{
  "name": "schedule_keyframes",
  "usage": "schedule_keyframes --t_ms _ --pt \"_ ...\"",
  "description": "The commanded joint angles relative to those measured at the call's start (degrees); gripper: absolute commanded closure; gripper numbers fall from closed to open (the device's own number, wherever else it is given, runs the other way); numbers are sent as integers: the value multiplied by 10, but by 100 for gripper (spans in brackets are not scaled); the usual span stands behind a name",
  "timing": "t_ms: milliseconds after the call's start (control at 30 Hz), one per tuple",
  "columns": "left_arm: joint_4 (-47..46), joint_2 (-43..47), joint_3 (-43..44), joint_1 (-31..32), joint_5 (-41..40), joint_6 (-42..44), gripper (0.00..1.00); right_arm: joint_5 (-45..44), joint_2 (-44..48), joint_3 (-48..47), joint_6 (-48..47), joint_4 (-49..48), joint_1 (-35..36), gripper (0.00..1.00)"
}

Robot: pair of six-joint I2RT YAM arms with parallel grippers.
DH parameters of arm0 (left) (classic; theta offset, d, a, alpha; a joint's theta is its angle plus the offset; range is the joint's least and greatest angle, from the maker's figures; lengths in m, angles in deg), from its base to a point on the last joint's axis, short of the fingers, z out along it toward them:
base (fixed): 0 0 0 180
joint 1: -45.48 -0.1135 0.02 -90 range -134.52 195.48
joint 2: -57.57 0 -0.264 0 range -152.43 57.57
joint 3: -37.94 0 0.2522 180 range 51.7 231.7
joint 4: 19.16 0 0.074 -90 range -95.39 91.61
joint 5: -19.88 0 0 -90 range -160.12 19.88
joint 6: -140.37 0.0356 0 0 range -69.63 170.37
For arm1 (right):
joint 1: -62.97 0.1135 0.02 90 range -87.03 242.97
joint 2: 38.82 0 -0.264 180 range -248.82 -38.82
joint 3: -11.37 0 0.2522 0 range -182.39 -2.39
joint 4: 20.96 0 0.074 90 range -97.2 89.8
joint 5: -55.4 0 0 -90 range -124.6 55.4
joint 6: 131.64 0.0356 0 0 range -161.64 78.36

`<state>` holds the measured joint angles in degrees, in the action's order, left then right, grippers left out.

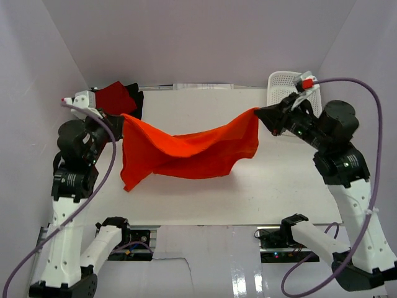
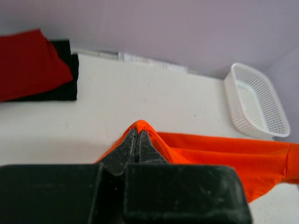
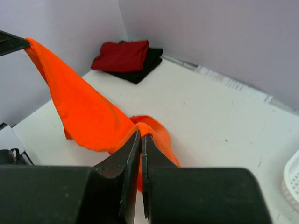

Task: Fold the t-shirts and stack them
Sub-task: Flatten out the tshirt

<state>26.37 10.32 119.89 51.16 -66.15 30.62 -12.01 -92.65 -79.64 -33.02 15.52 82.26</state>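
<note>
I'm holding the orange t-shirt [image 1: 186, 152] stretched over the table [image 1: 279, 180], left gripper [image 2: 138, 136] clamped on one edge, right gripper [image 3: 141, 136] clamped on the other. The crimson t-shirt [image 1: 113, 97] lies folded on the black t-shirt [image 1: 136, 99] in the far-left corner; print on the paper strip [image 2: 149, 61] at the back wall is unreadable

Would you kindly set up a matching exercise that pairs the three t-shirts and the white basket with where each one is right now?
Things:
1. bright orange cloth t-shirt
2. crimson red folded cloth t-shirt
3. black folded cloth t-shirt
4. white perforated plastic basket

Places:
A. bottom of the pile at the far left corner of the table
B. far right corner of the table
C. held up between the left end effector and the right end effector, both shut on it
D. top of the pile at the far left corner

Pairs: 1-C, 2-D, 3-A, 4-B
</note>
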Motion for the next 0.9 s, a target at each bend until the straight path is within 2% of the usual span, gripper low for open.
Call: schedule_keyframes --t_ms 0,133,267,433,633,700,867 --pt "-49 50 10 -2 29 1 100 -11 40 -75 -26 -3 1 92" --pt "-26 72 34 -2 42 -19 100 1 73 -155 -32 22 1 92" --pt "-43 104 -11 -3 37 -59 100 -23 112 -191 -40 13 0 92" --pt "-39 131 -10 -3 44 -77 100 -32 133 -255 -37 4 -2 92" --pt "-34 119 82 -1 41 -82 100 -21 130 -323 -29 14 -16 92" --pt "-29 105 126 0 47 -82 100 -18 129 -328 -29 15 -19 92" --pt "-29 100 159 1 61 -94 100 -7 132 -317 -19 3 -24 92"
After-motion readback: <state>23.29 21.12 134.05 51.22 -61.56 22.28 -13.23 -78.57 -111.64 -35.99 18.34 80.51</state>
